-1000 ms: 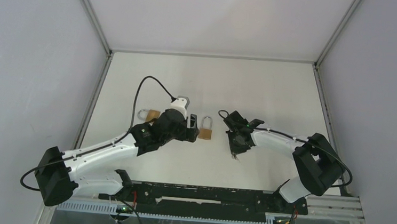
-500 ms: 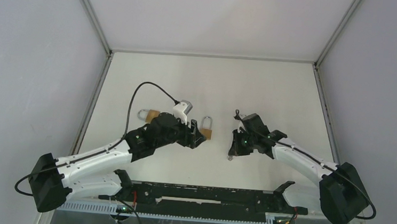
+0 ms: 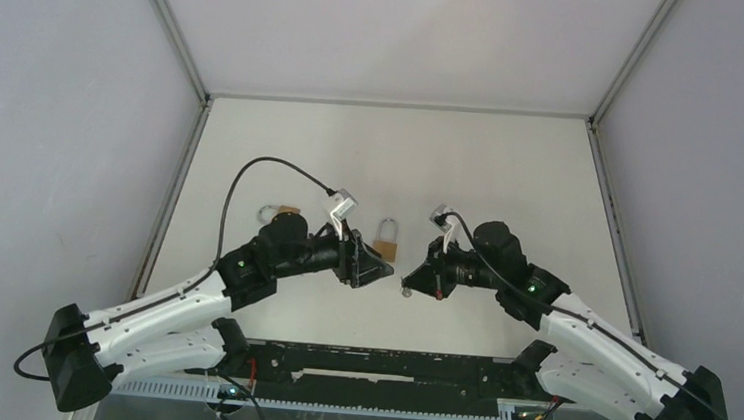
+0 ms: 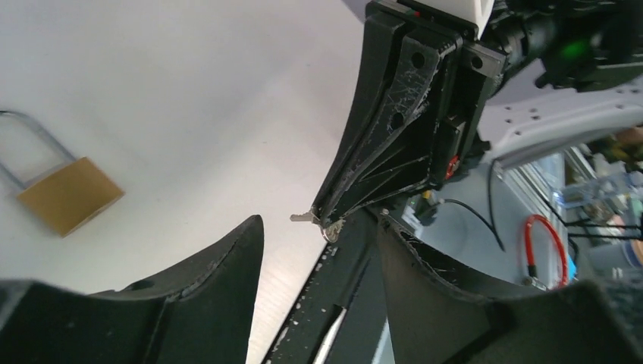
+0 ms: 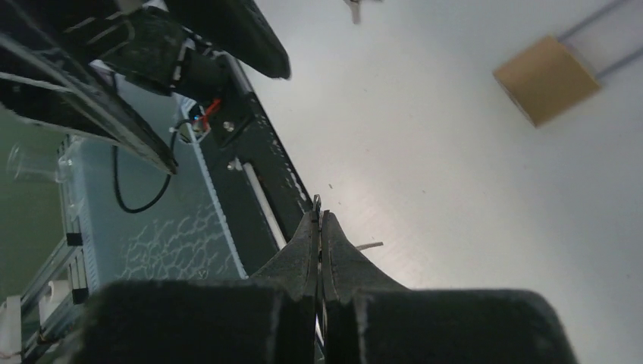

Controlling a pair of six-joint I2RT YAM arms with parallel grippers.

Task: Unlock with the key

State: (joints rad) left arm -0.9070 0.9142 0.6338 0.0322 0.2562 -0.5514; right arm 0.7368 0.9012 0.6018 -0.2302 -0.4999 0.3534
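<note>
Two robot arms meet over a white table [image 3: 511,181], their tips on either side of the near end of a brass padlock [image 3: 386,244] that lies flat with its shackle seated. A second padlock [image 3: 284,211] lies well to the left of the first, partly behind the left arm. The left gripper [image 3: 362,263], just left of the brass padlock, has its fingers spread and holds nothing. The right gripper [image 3: 423,279], just right of it, is pinched on a small silver key [image 4: 324,225]. The key is in hand, but apparently it has yet to be inserted and turned.
</note>
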